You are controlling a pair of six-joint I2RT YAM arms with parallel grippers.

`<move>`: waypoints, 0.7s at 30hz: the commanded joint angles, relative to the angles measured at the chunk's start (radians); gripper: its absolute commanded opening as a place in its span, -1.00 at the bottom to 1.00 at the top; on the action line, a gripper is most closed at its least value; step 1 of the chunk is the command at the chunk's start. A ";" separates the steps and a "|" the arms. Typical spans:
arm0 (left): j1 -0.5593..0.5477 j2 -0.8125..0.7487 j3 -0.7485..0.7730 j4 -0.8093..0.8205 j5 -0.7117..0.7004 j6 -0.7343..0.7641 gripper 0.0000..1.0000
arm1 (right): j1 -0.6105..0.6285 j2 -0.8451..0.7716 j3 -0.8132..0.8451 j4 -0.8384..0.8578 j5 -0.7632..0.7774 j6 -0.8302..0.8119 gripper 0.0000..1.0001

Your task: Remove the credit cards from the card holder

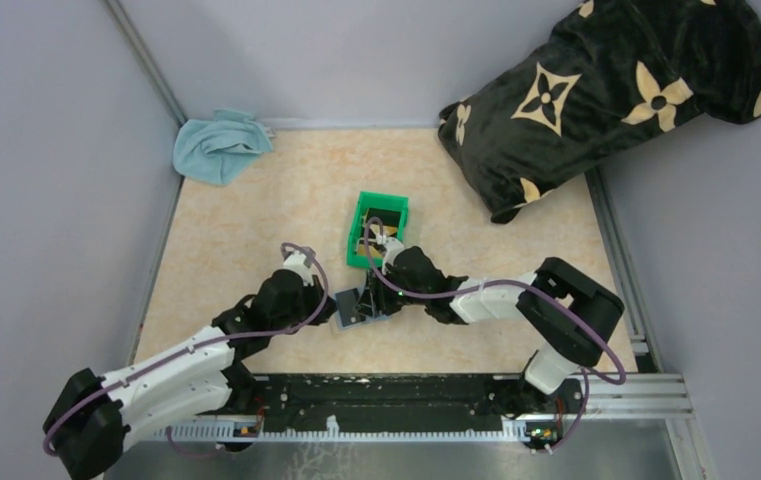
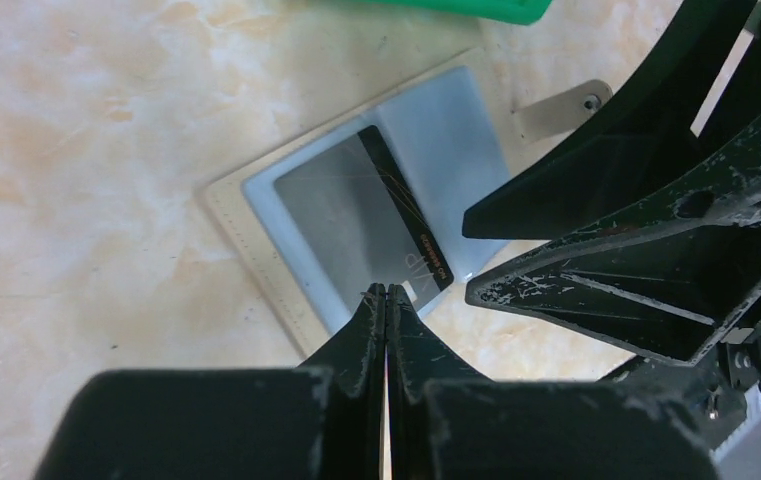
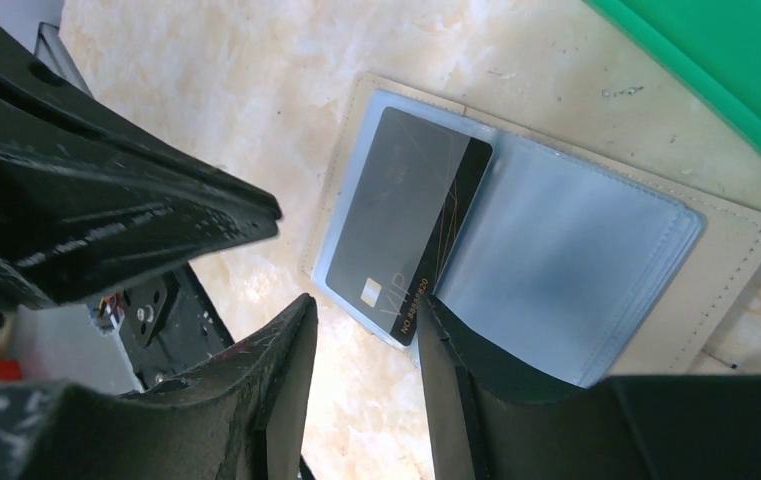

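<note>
The card holder (image 1: 354,308) lies open on the marble table, with a tan border (image 2: 231,215) and blue-grey clear sleeves (image 3: 576,260). A black credit card (image 3: 396,210) marked VIP sits in its left sleeve (image 2: 336,210). My left gripper (image 2: 386,290) is shut, and its tips hover just above the holder's near edge by the card (image 1: 336,306). My right gripper (image 3: 366,310) is open at the holder's edge (image 1: 378,300). One of its fingers (image 3: 446,370) lies on the sleeve, and the card's printed corner sits just between the tips.
A green bin (image 1: 366,215) stands just behind the holder, something tan inside it, partly hidden by my right wrist. A teal cloth (image 1: 218,145) lies at the back left. A black flowered pillow (image 1: 616,90) fills the back right. Walls close both sides.
</note>
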 commanded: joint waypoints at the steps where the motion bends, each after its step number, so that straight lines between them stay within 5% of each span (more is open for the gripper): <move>1: -0.004 0.067 -0.021 0.116 0.092 0.012 -1.00 | -0.015 -0.009 -0.007 0.084 -0.029 0.014 -0.16; 7: -0.004 0.162 -0.032 0.115 0.069 0.028 -1.00 | -0.031 -0.010 -0.034 0.121 -0.051 0.030 0.04; 21: -0.003 0.185 -0.065 0.125 0.062 0.027 -1.00 | -0.031 0.037 -0.043 0.167 -0.076 0.039 0.04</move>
